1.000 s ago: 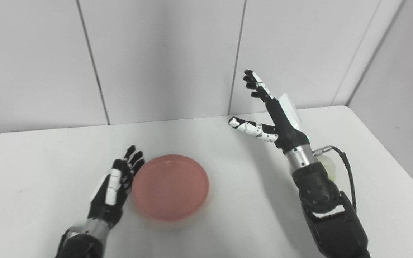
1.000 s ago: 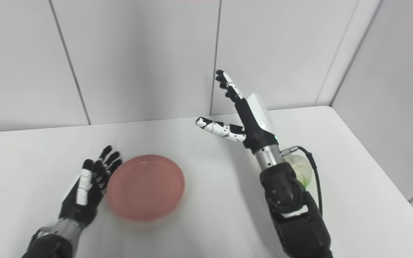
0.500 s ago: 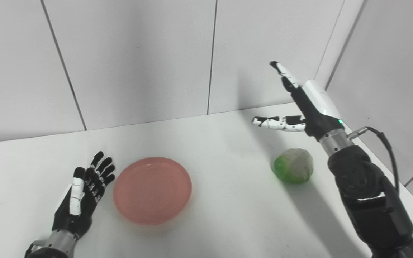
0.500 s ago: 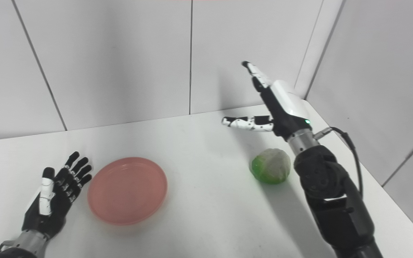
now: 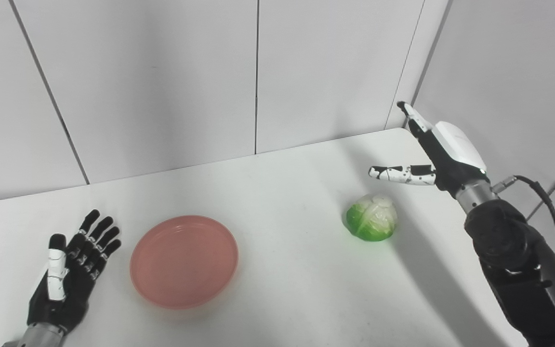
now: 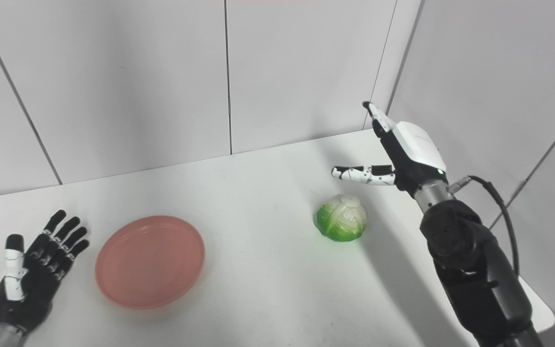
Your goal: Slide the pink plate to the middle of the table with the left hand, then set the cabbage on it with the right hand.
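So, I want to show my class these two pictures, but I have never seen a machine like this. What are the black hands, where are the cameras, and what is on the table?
The black and white hands belong to a humanoid robot with two arms. Both pictures come from two cameras side by side on its head, so they show one scene from spots slightly apart.

On the white table lie a pink plate and, apart from it, a green and white cabbage.

The left hand lies open beside the plate, not touching it. The right hand is raised beyond the cabbage, open. Neither hand holds anything.
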